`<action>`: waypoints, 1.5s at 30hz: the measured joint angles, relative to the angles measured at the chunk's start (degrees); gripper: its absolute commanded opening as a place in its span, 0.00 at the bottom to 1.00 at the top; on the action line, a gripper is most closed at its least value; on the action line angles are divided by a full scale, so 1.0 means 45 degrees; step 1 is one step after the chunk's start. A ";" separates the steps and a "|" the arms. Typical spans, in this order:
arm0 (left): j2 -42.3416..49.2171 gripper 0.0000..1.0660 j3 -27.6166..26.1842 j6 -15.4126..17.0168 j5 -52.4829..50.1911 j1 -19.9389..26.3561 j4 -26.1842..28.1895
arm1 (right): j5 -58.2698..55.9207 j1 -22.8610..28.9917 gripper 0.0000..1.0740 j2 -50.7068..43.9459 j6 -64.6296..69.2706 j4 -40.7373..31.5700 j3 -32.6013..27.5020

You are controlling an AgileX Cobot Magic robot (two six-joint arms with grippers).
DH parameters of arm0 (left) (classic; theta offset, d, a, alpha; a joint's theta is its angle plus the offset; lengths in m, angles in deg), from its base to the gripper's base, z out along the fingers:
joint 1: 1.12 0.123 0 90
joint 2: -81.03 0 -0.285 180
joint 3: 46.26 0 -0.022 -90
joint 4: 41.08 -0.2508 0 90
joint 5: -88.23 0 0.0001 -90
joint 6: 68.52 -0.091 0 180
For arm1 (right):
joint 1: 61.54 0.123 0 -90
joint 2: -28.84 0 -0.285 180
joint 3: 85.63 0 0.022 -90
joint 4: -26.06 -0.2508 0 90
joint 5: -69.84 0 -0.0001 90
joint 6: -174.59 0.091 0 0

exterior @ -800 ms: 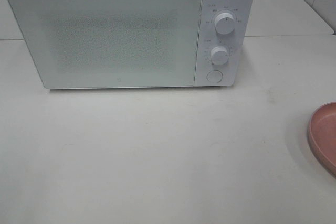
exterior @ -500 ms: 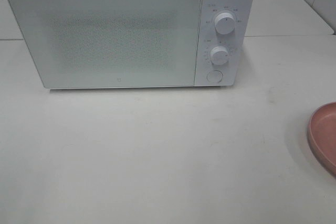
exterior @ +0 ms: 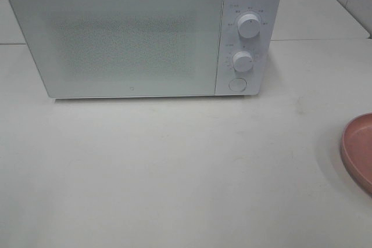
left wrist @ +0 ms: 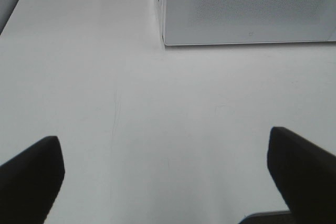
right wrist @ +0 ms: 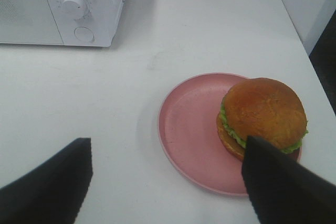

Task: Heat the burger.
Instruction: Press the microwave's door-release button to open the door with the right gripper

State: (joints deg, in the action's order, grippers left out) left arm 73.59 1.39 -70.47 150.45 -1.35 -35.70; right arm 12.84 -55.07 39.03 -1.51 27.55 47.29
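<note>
While the white microwave [exterior: 142, 36] stands shut at the back of the white table [exterior: 174, 172], the burger [right wrist: 262, 116] sits on a pink round plate [right wrist: 189, 129] out in front of the microwave and off to its control-panel side, well apart from it. It rests on the part of the plate farther from the microwave, with a glossy golden-brown bun on top and green lettuce frilling out beneath it. From the high camera only a curved slice of that plate [exterior: 359, 149] shows, at the table's right edge, and the burger itself is out of sight there. The microwave's door [exterior: 116, 39] is closed flat, and its panel carries an upper knob [exterior: 249, 25], a lower knob [exterior: 242, 61] and a round button [exterior: 236, 84] below them. Near the plate, on the side away from the microwave, the right gripper [right wrist: 165, 145] has its two dark fingers spread wide with nothing pinched between them; one finger [right wrist: 278, 187] overlaps the burger's near edge in the wrist view, and whether it touches cannot be told. In front of the microwave's door-side corner, the left gripper [left wrist: 163, 145] is spread to its widest over bare tabletop, holding nothing.
</note>
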 measured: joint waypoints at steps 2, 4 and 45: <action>0.0000 0.92 0.0000 0.0000 0.0000 0.0000 0.0000 | 0.0204 0.0000 0.71 0.0420 0.0025 0.0000 0.0115; 0.0000 0.92 0.0000 0.0000 0.0000 0.0000 0.0000 | 0.0318 0.0000 0.71 0.0649 0.0025 0.0000 0.0127; 0.0000 0.92 0.0000 0.0000 0.0000 0.0000 0.0000 | 0.8187 0.0000 0.71 0.9409 0.0038 0.0000 0.0166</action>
State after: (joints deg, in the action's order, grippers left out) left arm 73.59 1.39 -70.47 150.45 -1.35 -35.70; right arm 49.68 -55.07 81.38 -1.34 27.55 48.03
